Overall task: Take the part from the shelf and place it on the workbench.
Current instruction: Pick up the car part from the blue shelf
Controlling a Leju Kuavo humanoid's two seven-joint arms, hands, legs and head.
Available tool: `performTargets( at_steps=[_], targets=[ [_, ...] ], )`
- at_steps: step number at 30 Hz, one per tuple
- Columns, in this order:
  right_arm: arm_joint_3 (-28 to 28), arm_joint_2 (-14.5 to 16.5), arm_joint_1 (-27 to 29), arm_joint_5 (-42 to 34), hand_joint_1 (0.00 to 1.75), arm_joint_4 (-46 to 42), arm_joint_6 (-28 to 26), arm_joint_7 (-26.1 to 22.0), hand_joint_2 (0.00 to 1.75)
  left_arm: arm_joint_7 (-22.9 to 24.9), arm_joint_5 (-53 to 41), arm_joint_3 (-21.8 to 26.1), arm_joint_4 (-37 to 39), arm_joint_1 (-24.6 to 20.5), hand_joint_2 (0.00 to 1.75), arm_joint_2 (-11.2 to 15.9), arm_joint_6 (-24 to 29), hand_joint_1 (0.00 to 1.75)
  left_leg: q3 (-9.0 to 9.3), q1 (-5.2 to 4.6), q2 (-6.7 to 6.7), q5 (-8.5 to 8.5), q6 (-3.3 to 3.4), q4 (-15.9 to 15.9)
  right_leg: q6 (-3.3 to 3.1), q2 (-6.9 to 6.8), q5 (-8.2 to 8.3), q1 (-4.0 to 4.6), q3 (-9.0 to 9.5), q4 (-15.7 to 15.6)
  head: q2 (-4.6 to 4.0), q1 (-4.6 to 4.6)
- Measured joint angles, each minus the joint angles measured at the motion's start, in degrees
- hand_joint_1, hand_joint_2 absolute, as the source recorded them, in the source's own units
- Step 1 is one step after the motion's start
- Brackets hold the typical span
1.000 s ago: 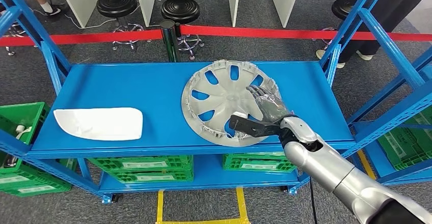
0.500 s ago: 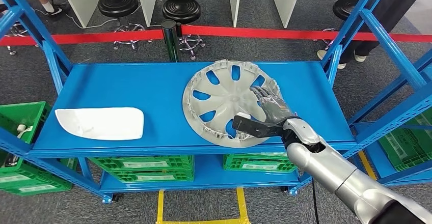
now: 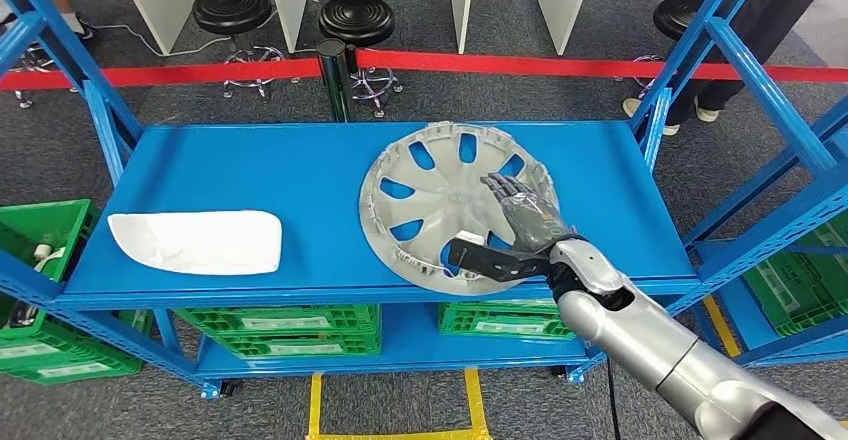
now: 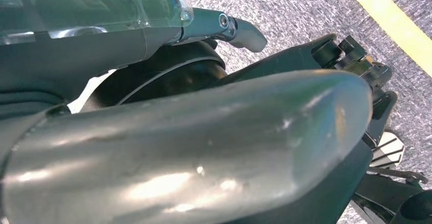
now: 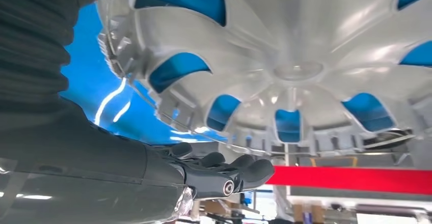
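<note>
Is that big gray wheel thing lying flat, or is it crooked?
Crooked. The wheel cover is tipped up off the blue shelf, its near edge raised in the right hand. The white part lies flat.

Workshop or factory floor: I face blue steel shelving, green parts crates below, red barrier tape and stools far behind.

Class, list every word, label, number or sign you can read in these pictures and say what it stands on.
None can be read.
White labels on the green crates under the blue shelf: print too small and blurred.
Silver wheel cover under the right hand: no text visible.
White part: no text visible.
</note>
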Motion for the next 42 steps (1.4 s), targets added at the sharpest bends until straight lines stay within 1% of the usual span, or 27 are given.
performTargets(
  at_steps=[9,18,28,42],
  targets=[
    [0.06,0.7,0.64,0.61,0.0,-3.08,-0.51,-0.24,1.75,0.25,0.1,-0.01,0.0,0.0,0.0,0.0,-0.19,0.0,0.0,0.0,0.23,0.0,0.0,0.0,0.0,0.03,0.0,0.0,-0.02,0.0,0.0,0.02],
    [0.09,1.02,2.17,1.35,0.0,-6.04,0.96,0.05,1.75,0.26,0.11,-0.02,0.0,0.0,0.0,0.0,-0.21,0.0,-0.01,0.0,0.34,0.0,0.0,0.0,0.0,0.05,0.0,0.0,-0.05,0.0,0.01,0.02],
    [0.6,1.41,2.49,1.62,0.0,-6.18,1.2,-0.07,1.75,0.25,0.11,-0.07,0.01,0.0,0.0,0.0,-0.25,0.0,-0.01,0.0,0.4,0.0,0.0,0.0,-0.01,0.05,0.0,0.0,-0.08,0.0,0.0,0.01],
    [1.47,1.09,4.33,-1.53,0.0,-4.54,2.95,-0.67,1.75,0.28,-0.14,-0.67,0.01,-0.01,0.0,0.0,0.1,0.0,-0.01,0.0,0.25,0.0,0.0,0.0,-0.01,0.06,0.0,-0.01,-0.1,0.0,0.0,0.02]
  ],
)
